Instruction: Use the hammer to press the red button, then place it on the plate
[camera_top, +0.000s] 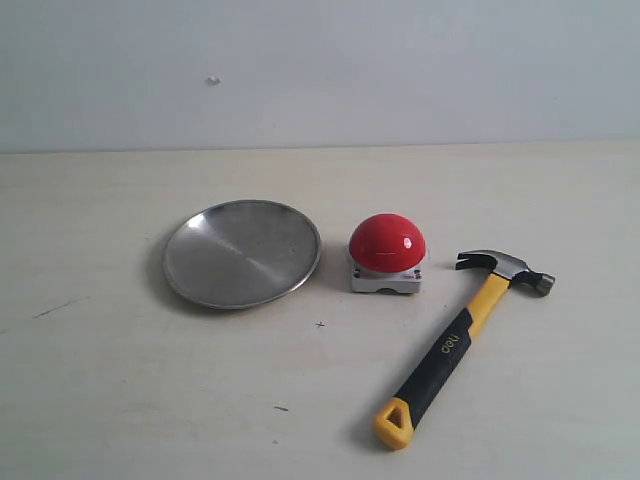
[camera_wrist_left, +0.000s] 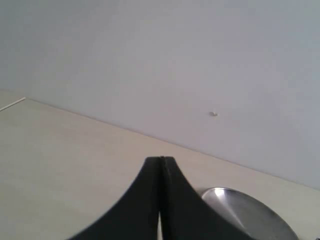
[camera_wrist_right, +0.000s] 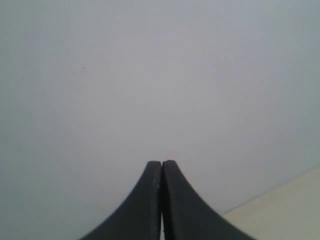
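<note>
The hammer (camera_top: 462, 338) lies flat on the table at the right, its dark steel head toward the back and its yellow looped end toward the front. Just left of the head stands the red button (camera_top: 387, 243) on its grey base. The silver plate (camera_top: 242, 252) rests left of the button; its rim also shows in the left wrist view (camera_wrist_left: 250, 210). My left gripper (camera_wrist_left: 160, 161) is shut on nothing, above the table short of the plate. My right gripper (camera_wrist_right: 161, 164) is shut too, facing the wall. Neither gripper appears in the exterior view.
A pale wooden table (camera_top: 120, 400) meets a plain grey wall (camera_top: 320, 70) at the back. A few small dark marks dot the tabletop in front of the plate. A table corner (camera_wrist_right: 290, 205) shows in the right wrist view.
</note>
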